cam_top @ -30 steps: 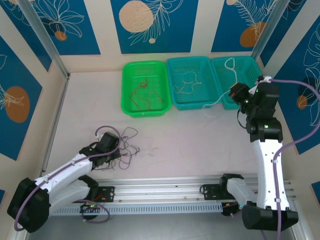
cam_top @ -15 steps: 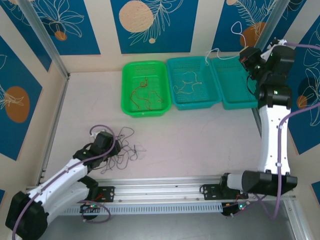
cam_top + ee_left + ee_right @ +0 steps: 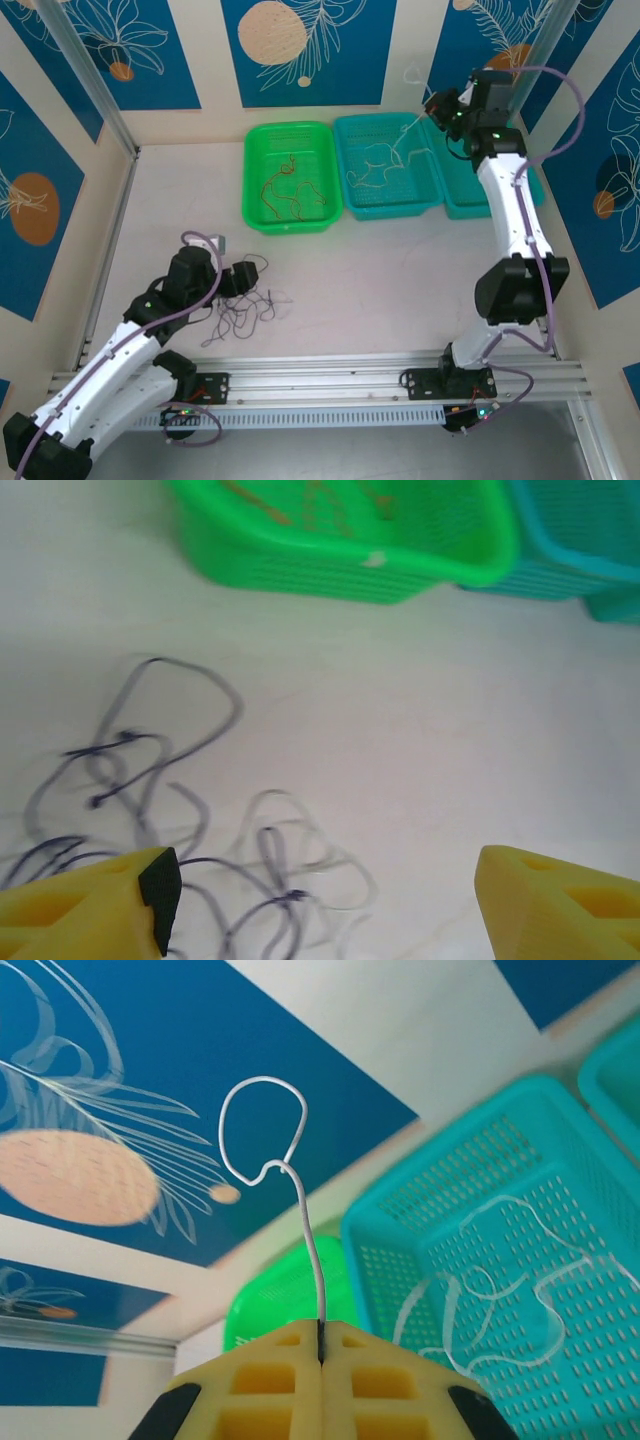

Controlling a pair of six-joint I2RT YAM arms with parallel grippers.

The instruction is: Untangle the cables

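A loose tangle of dark cables (image 3: 245, 308) lies on the table (image 3: 400, 270) at the lower left of the top view, just beside the left gripper (image 3: 325, 880), whose fingers stand wide apart. In the left wrist view the strands are blurred and cut off by the bottom edge. A pale cable (image 3: 312, 1250) loops up from the right gripper (image 3: 321, 1345), which is clamped on it. Its lower end is hidden between the fingers. Below, a teal basket (image 3: 380, 118) holds a second pale cable (image 3: 375, 170), and reddish cables (image 3: 285, 195) lie in the green basket (image 3: 252, 135).

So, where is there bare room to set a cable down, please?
Bare table between the middle teal basket and the front rail, and left of the green basket. Crowded around the dark cables by the left end effector.
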